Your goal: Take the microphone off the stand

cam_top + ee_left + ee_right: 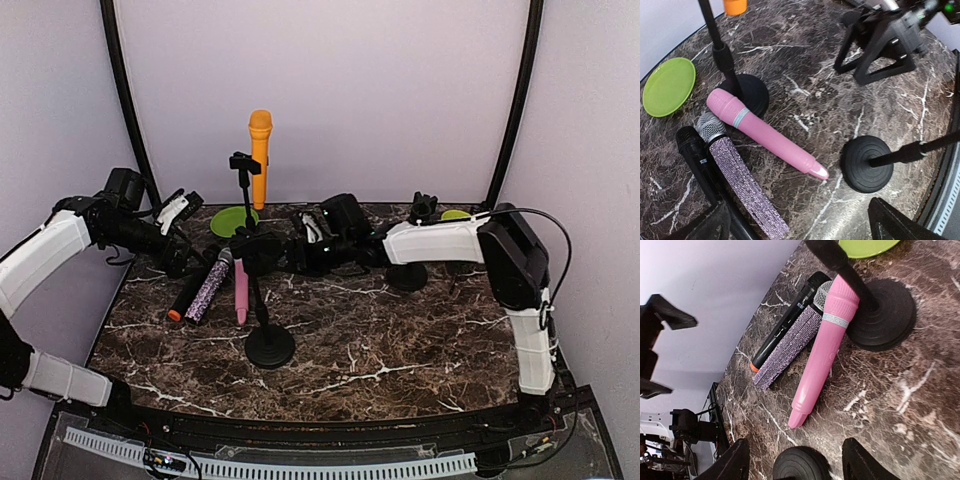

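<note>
top: whole orange microphone (260,150) upright in stand (243,165) | wrists — left gripper (800,220), right gripper (799,460) spread, empty

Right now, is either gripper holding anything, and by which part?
Nothing. Left gripper and right gripper are both open and empty; the orange microphone sits in its stand.

Bare marble runs along the near edge, from the black stand base (270,347) to the right edge. Toward the left edge a black microphone (188,295), a glittered microphone (210,285) and a pink microphone (241,290) lie side by side. The right arm (440,240) spans the middle. At the far edge the orange microphone (260,145) rises on the far stand (244,185), a green plate (233,221) beside it.
</note>
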You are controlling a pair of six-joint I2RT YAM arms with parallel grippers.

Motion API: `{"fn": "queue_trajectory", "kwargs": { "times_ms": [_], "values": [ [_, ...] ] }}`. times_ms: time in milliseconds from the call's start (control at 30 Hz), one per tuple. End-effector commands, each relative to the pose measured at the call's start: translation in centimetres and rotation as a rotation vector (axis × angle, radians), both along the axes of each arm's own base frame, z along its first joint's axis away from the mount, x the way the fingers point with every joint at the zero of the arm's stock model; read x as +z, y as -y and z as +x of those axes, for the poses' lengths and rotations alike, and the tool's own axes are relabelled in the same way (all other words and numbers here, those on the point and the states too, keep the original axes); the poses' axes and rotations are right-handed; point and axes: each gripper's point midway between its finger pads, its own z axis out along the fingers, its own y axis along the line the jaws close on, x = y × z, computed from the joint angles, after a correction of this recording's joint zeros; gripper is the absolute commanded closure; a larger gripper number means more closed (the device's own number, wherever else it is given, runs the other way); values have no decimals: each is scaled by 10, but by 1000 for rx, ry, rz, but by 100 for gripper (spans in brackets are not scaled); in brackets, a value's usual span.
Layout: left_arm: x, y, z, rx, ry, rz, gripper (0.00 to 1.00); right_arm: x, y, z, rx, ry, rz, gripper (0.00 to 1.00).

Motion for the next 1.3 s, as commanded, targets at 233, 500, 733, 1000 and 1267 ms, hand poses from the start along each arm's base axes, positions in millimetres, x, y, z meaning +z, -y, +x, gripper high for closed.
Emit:
{"fn": "queue_trajectory", "kwargs": {
  "times_ms": [233, 500, 733, 1000, 1267],
  "values": [
    [-73, 23, 92, 151, 125, 191, 1, 20, 74, -37, -182, 85, -80, 32],
    [-114, 29, 123, 250, 192, 273, 1, 11, 98, -63, -266, 99, -132, 32],
    [-150, 16, 128, 268, 206, 369, 1, 15, 91, -73, -263, 119, -136, 32],
    [-152, -15, 125, 312, 205, 386, 1, 9, 104, -86, -291, 200, -168, 32],
    [-150, -28, 119, 343, 151, 322, 1, 29, 97, -107, -259, 350, -174, 25]
  ]
}}
